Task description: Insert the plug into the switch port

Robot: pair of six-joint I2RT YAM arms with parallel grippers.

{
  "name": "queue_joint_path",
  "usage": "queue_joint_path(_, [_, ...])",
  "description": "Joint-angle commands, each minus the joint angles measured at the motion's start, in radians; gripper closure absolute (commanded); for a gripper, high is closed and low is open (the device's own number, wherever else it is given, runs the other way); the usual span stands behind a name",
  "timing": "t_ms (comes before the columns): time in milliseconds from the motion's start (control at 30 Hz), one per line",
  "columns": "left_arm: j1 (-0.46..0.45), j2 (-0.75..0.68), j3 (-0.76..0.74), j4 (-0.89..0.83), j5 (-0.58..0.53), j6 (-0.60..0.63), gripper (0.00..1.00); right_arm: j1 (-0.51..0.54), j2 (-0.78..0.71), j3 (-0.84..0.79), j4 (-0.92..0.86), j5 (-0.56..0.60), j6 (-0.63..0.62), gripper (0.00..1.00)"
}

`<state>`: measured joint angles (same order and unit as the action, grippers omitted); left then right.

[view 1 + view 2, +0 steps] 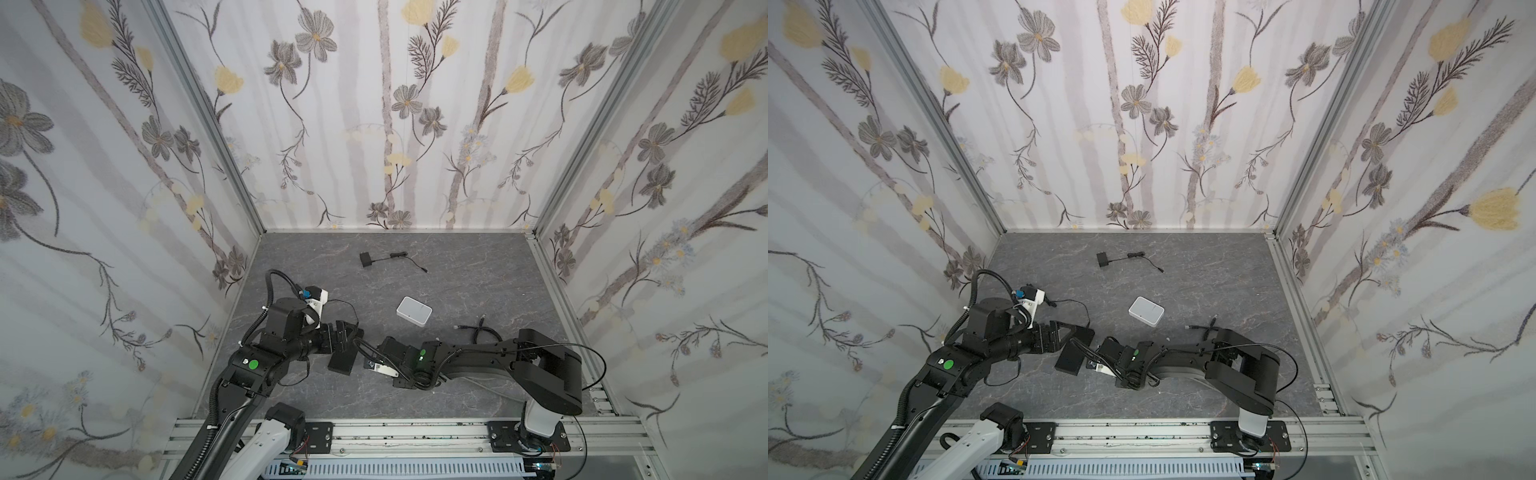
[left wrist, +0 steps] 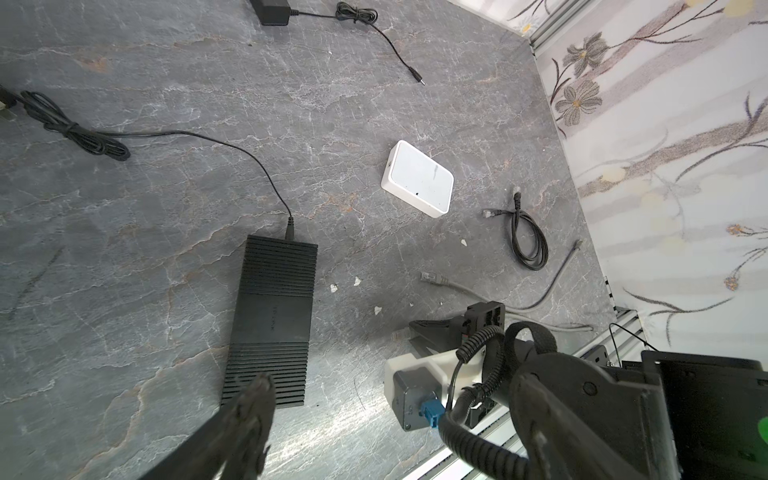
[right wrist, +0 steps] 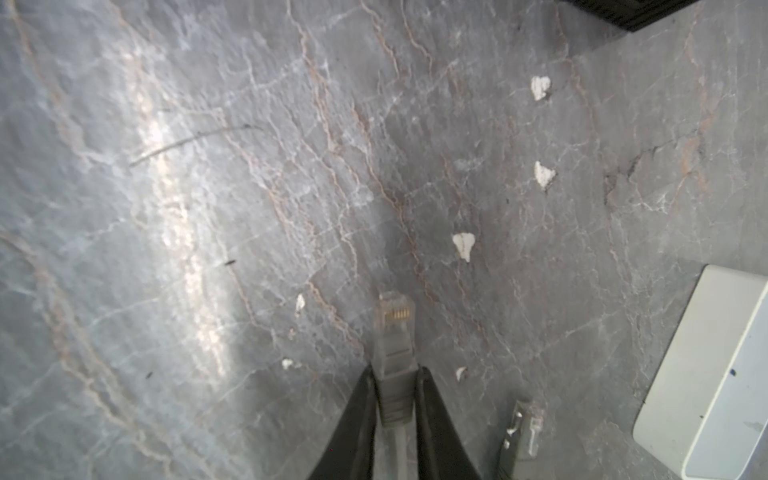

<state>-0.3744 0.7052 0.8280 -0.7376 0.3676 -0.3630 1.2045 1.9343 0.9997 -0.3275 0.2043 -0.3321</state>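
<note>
My right gripper [image 3: 395,372] is shut on a clear network plug [image 3: 395,328] with a grey boot, and the plug's tip sticks out past the fingers just above the grey floor. In both top views this gripper [image 1: 380,347] [image 1: 1102,347] is low at front centre, beside a black ribbed box [image 1: 343,361]. The small white box [image 1: 414,311] [image 1: 1146,311] [image 2: 417,178] [image 3: 715,374] lies flat further back. Its switch port does not show. My left gripper [image 1: 351,338] [image 2: 395,374] hangs open over the black box's near end, holding nothing.
The black ribbed box [image 2: 272,316] has a power lead plugged in. A coiled black patch cable [image 2: 525,237] and a loose grey plug [image 2: 432,278] lie right of the white box. A black adapter [image 1: 366,259] with its lead sits near the back wall. Walls enclose three sides.
</note>
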Motion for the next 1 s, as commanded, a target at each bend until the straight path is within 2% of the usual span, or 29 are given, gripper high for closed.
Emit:
queue_joint_path(0, [0.000, 0.003, -0.002, 0.007, -0.006, 0.004, 0.09, -0.013, -0.011, -0.015, -0.036, -0.141, 0.024, 0.70])
queue_joint_path(167, [0.000, 0.000, -0.002, 0.006, -0.004, 0.004, 0.09, -0.074, -0.071, -0.018, -0.021, -0.234, 0.044, 0.66])
queue_joint_path(300, [0.000, -0.002, -0.002, 0.005, -0.003, 0.005, 0.09, -0.132, -0.104, -0.028, -0.022, -0.364, 0.005, 0.67])
queue_joint_path(400, [0.000, -0.004, -0.003, 0.005, -0.002, 0.003, 0.09, -0.168, -0.098, -0.032, -0.033, -0.419, -0.018, 0.68])
queue_joint_path(600, [0.000, -0.004, -0.003, 0.007, -0.002, 0.004, 0.09, -0.185, -0.059, -0.017, -0.065, -0.419, -0.053, 0.69])
queue_joint_path(967, [0.000, -0.006, -0.004, 0.006, 0.002, 0.002, 0.09, -0.181, 0.000, 0.025, -0.066, -0.381, -0.031, 0.70])
